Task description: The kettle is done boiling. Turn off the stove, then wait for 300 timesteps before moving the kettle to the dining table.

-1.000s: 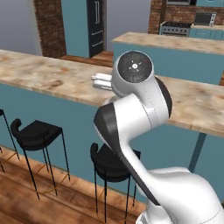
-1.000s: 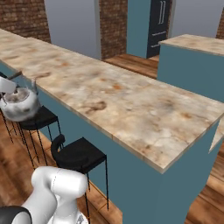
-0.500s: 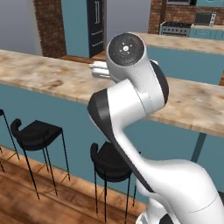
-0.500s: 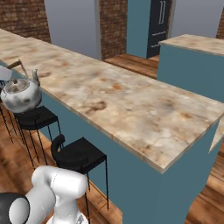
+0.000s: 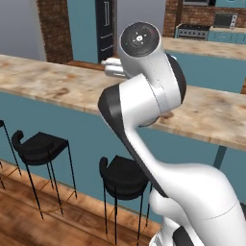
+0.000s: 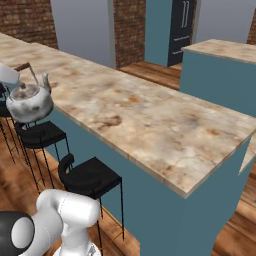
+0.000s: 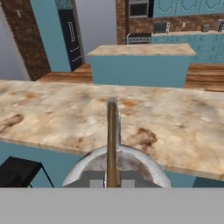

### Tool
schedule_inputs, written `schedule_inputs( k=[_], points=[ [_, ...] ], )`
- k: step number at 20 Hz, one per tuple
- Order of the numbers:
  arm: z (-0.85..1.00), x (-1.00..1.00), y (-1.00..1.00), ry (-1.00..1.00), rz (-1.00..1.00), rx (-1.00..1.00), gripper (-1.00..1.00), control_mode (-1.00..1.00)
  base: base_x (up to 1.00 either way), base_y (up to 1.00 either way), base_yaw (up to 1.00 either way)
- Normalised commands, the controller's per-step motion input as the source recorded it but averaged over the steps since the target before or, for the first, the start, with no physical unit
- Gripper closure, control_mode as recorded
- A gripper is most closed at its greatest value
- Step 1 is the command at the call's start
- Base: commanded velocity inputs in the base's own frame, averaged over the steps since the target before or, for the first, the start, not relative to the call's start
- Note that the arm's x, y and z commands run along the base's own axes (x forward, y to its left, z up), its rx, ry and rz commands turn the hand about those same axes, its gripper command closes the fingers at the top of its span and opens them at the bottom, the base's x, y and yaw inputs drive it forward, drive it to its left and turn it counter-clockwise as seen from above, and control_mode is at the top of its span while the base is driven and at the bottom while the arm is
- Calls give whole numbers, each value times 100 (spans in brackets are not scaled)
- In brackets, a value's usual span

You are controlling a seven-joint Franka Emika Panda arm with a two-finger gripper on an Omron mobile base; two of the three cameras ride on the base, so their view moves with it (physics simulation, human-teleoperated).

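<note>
The gripper (image 7: 112, 183) is clenching the kettle's (image 6: 29, 102) thin arched handle (image 7: 112, 135), and the kettle is hanging in the air, off any surface. In the right base view the shiny rounded body is floating just off the near edge of the dining table (image 6: 150, 125), over the 2 black stools (image 6: 87, 176) on the floor side, its base roughly level with the marbled top. The spout is pointing up and toward the table. In the hand view the handle is running straight up the middle, with the kettle's silver rim curving beneath it and the beige stone top stretching beyond. In the left base view the white arm (image 5: 149, 91) is rising in front of the table (image 5: 48, 84), and the stove (image 5: 194, 30) is sitting far back against the teal cabinets
</note>
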Motion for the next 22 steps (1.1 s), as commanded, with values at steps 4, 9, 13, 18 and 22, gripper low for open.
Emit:
schedule_inputs(
  k=[4, 9, 13, 18, 22],
  points=[
    [-1, 21, -22, -3, 0, 0, 100, -100, 0, 0, 0],
    [-2, 20, -16, -3, 0, 0, 100, -100, 0, 0, 0],
    [0, 18, -15, -7, 0, 0, 100, -100, 0, 0, 0],
    [-1, 30, -20, 0, 0, 4, 100, -100, 0, 0, 0],
    [0, 32, -19, 0, 0, 6, 100, -100, 0, 0, 0]
  ],
)
